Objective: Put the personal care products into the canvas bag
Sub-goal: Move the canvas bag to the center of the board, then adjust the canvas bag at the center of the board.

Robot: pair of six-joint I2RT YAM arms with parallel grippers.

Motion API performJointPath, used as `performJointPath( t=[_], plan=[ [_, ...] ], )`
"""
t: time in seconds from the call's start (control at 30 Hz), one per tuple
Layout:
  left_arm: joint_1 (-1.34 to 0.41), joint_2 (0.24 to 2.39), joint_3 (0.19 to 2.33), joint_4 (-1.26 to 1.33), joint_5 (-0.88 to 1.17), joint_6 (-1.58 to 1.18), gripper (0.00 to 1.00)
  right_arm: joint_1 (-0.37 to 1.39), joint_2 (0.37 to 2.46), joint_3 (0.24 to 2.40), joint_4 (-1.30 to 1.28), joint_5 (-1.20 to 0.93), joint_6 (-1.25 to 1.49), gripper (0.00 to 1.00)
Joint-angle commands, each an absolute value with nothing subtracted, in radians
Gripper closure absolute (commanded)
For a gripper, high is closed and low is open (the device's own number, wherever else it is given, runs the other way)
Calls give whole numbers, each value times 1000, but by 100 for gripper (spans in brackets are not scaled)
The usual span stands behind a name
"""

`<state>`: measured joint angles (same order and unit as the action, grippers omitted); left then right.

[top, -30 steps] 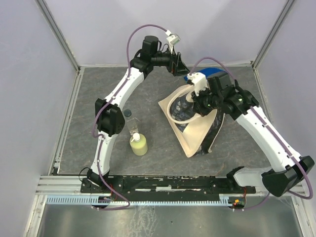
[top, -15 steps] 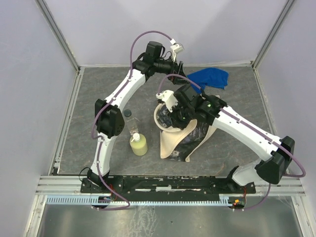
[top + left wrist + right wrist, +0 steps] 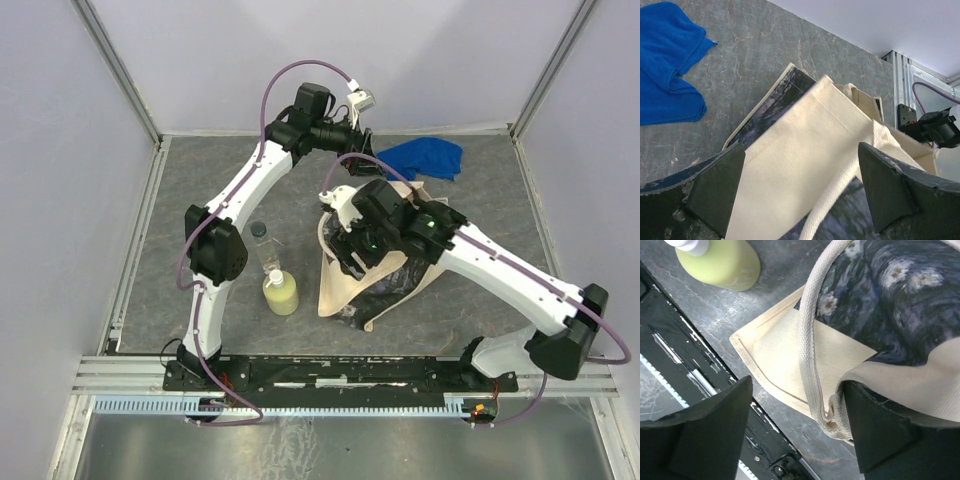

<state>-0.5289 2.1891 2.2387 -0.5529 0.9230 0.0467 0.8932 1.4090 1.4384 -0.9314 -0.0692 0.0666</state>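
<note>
Canvas bag (image 3: pixel 785 357) just under right tool (image 3: pixel 797 405), strap (image 3: pixel 807 335) loose betw. its parted fingers (image 3: pixel 710 430).

- Canvas bag (image 3: pixel 338 288) is showing plain beige cloth.
- Its printed panel (image 3: pixel 900 290) is reading dark navy, scattered with pale, blurred flower blotches.
- Strap handle (image 3: pixel 807 340) is showing cream, with a ribbed woven texture.
- Blue cloth (image 3: pixel 425 158) is showing one saturated blue, no pattern.
- Yellow-green bottle (image 3: pixel 281 293) is carrying a pale, near-white cap (image 3: pixel 690 245).
- Clear bottle (image 3: pixel 266 250) is carrying a black cap (image 3: pixel 259 230).
- Table (image 3: pixel 180 200) is reading mottled grey with thin pale veins, like stone.
- Left arm (image 3: pixel 245 185) and right arm (image 3: pixel 510 265) are showing white shells and black joints.
- Cable (image 3: pixel 290 68) is showing purple.
</note>
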Motion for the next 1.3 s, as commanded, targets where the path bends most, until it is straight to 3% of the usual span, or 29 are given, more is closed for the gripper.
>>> performJointPath(
  t=[0.0,0.07,0.17,0.5,0.83,0.93,1.1,1.27],
  plan=[
    [-530,2137,2248,-558,920,81,0,895,1317,1434,-917,26,134,11],
    [-529,2138,2258,-558,904,74,0,883,1297,1449,-924,68,155,3],
    [-534,2131,2271,-558,859,62,0,842,1258,1470,-929,127,190,0],
    [-608,2048,2294,-611,544,76,0,486,1106,1453,-887,286,300,0],
    [-801,2021,2386,-758,247,103,0,218,1148,1432,-823,445,355,0],
    [-861,2073,2456,-788,183,82,0,99,1176,1382,-753,398,384,0],
    [-914,2135,2478,-789,70,20,0,-121,1252,1337,-694,96,446,1],
    [-922,2148,2450,-784,8,-9,0,-174,1257,1275,-634,-124,462,4]
  ],
)
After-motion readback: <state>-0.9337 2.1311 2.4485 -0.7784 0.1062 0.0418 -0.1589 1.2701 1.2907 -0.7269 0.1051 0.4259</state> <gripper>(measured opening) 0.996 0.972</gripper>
